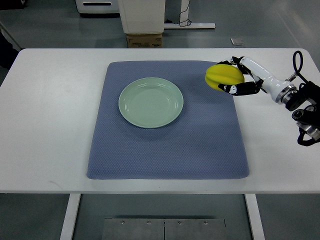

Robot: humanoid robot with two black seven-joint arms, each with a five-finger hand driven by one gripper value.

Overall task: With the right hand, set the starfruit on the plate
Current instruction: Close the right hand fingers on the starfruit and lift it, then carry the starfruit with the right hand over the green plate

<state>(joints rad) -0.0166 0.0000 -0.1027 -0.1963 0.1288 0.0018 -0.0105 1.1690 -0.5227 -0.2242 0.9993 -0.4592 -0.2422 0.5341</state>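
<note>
Starfruit sits gripped in right hand.

A table carried a mat at its middle. A plate sat on the mat's far left part. To the plate's right, at the mat's far right corner, the right hand held a starfruit.

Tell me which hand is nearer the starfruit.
Right. The right hand has its fingers closed around the starfruit at the blue mat's right edge; the left hand is out of view.
</note>
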